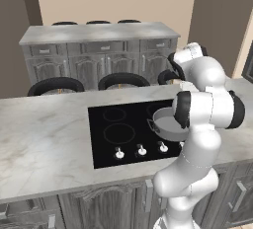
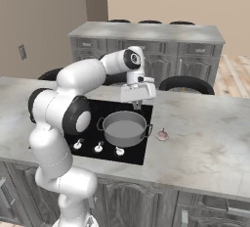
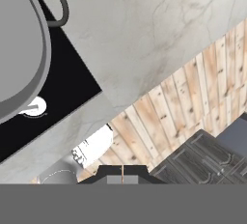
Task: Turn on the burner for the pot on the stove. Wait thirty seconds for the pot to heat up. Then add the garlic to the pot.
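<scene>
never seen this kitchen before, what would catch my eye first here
The big white arm bends over the black stove, its shut end effector hanging just above the far rim of the grey pot. The pot sits at the stove's right side, and a small pinkish garlic bulb lies on the marble counter just right of it.

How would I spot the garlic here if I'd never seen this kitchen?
Find the black stove set in the marble counter, with the grey pot on it. Just right of the pot, on the marble, sits the garlic: tiny, pale and pink-tinted, unlike the white knobs.
</scene>
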Controlling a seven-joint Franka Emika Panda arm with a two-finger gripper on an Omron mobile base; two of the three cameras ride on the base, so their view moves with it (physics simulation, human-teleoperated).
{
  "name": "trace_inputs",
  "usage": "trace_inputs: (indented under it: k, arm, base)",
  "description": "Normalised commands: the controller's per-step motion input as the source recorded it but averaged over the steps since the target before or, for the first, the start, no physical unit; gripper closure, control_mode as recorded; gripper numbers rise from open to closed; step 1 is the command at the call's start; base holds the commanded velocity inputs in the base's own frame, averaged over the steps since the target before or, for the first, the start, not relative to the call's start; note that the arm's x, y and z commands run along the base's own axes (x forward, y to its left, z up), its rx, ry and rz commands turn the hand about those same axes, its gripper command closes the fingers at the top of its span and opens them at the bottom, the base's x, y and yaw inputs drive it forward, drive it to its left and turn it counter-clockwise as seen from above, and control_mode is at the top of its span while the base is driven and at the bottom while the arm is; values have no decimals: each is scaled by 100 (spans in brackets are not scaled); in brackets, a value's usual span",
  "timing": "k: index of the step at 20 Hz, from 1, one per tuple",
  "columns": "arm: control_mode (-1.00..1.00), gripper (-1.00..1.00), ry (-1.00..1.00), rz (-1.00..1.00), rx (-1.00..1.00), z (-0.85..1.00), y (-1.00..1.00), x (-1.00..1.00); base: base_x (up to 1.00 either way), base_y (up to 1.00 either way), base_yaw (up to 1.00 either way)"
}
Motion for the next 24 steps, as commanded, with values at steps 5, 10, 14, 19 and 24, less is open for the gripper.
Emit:
trace_inputs:
  k: [5,10,14,19,24]
  arm:
    - [-100,100,0,0,0,0,0,0]
    - [-100,100,0,0,0,0,0,0]
    - [-100,100,0,0,0,0,0,0]
    - [-100,100,0,0,0,0,0,0]
    - [-100,100,0,0,0,0,0,0]
  base:
    - [0,0,0]
    - [0,0,0]
    - [0,0,0]
    - [0,0,0]
    - [0,0,0]
